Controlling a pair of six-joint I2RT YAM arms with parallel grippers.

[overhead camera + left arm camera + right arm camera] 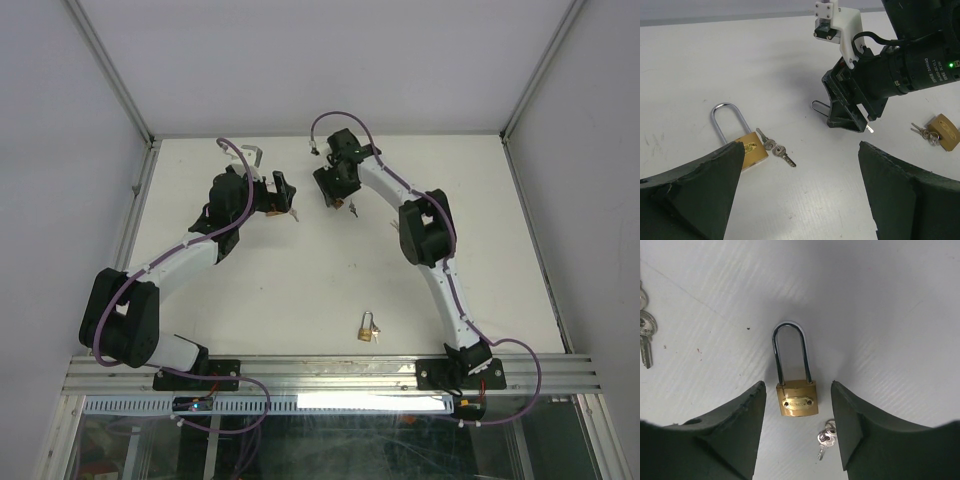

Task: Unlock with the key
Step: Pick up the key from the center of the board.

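From above, the right gripper (343, 203) hides its target almost completely, and the left wrist view catches only a shackle (817, 106) poking out beneath it. The right wrist view shows a brass padlock (796, 399) lying flat on the white table (890, 300). The fingers (740, 430) straddle its body, apart and not touching, with the keys (824, 438) just below. The left gripper (800, 150) gapes wide over a second padlock (754, 149), partly cut off by a finger. A third padlock (369, 328) lies well apart, near the bases.
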